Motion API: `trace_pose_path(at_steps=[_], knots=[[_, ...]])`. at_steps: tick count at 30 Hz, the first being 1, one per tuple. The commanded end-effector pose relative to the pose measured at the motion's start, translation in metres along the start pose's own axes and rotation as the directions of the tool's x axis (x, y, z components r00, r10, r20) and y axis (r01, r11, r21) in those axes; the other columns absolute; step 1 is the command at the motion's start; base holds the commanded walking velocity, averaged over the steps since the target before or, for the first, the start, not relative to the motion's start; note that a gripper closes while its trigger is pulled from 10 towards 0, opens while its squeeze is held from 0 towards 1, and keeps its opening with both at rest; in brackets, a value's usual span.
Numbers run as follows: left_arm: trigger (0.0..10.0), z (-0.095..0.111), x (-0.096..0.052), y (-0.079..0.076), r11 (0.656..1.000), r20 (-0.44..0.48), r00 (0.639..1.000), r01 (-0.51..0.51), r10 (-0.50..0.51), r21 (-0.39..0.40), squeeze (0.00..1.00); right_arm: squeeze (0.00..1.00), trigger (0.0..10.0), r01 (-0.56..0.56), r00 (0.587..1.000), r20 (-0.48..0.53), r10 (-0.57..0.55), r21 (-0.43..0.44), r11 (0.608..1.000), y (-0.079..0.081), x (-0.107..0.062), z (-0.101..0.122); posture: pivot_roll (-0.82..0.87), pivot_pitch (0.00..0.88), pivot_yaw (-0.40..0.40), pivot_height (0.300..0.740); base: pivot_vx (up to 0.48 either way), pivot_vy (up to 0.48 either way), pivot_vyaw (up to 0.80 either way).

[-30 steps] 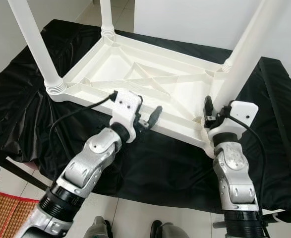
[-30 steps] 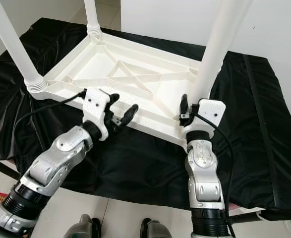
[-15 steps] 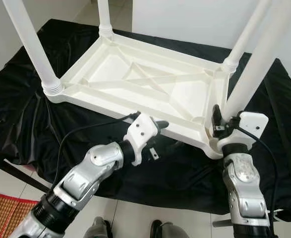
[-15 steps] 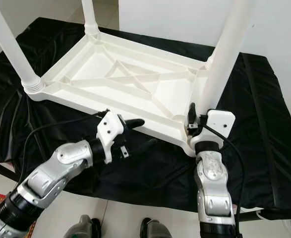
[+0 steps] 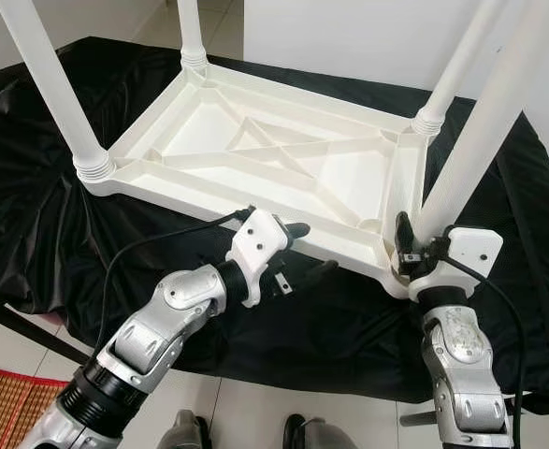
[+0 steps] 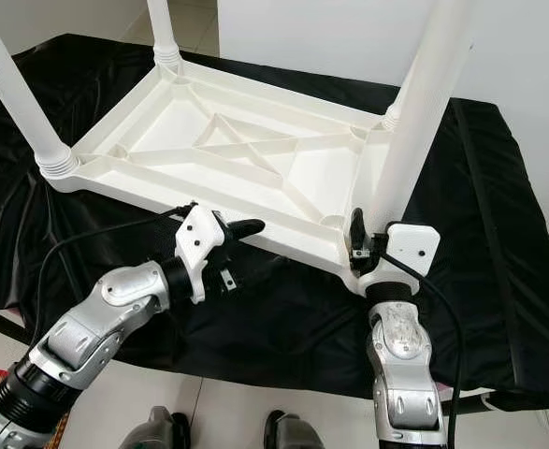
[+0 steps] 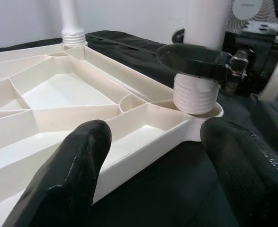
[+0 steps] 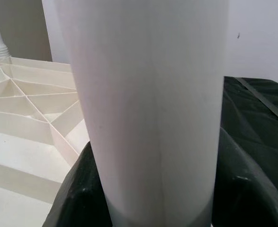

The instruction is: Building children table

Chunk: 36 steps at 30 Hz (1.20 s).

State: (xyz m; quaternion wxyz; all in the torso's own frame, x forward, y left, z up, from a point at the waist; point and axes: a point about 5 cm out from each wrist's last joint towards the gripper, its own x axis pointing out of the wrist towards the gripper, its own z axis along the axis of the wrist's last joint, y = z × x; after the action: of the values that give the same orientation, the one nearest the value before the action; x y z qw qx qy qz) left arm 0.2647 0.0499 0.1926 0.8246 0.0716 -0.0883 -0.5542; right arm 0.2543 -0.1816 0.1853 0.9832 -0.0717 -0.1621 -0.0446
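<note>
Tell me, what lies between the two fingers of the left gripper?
In the left wrist view, the left gripper is open, and the near edge of the upturned white table lies between its fingers, with black cloth below.

Indoor room, likely a home: plain white walls [image 5: 349, 37], pale tiled floor [image 5: 255, 412], a corner of a red woven mat [image 5: 3, 402]. Black sheet [image 5: 31, 215] draped over a tabletop carries an upside-down white plastic children's table [image 5: 283, 168]. Fan [image 7: 252, 9] in the background.
</note>
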Motion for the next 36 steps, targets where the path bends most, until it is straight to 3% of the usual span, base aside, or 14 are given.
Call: trace_pose_path(at_steps=[1, 17, 26, 36], knots=[[10.0, -0.002, -0.001, -0.002, 0.999, -0.013, 0.998, 0.053, -0.053, -0.012, 0.0, 0.0, 10.0, -0.006, 1.0, -0.012, 0.006, -0.005, 1.0, -0.001, -0.005, -0.003, 0.03, 0.184, -0.022, 0.74, 0.0, 0.0, 0.0], [10.0, -0.002, -0.002, 0.0, 0.998, -0.011, 0.998, 0.063, -0.064, -0.031, 0.0, 0.0, 10.0, -0.038, 0.999, -0.033, 0.036, -0.039, 0.999, -0.005, -0.022, -0.014, 0.02, 0.178, -0.013, 0.74, 0.0, 0.0, 0.0], [10.0, -0.001, -0.003, 0.001, 0.997, -0.014, 0.998, 0.067, -0.068, -0.027, 0.0, 0.0, 10.0, -0.058, 0.998, -0.008, 0.058, -0.029, 0.998, -0.004, -0.018, -0.017, 0.03, 0.173, -0.002, 0.74, 0.0, 0.0, 0.0], [10.0, 0.001, -0.004, 0.002, 0.998, -0.015, 0.998, 0.063, -0.063, -0.018, 0.0, 0.0, 10.0, -0.074, 0.996, -0.041, 0.079, 0.12, 0.99, -0.001, -0.012, -0.03, 0.04, 0.17, -0.003, 0.74, 0.0, 0.0, 0.0]])
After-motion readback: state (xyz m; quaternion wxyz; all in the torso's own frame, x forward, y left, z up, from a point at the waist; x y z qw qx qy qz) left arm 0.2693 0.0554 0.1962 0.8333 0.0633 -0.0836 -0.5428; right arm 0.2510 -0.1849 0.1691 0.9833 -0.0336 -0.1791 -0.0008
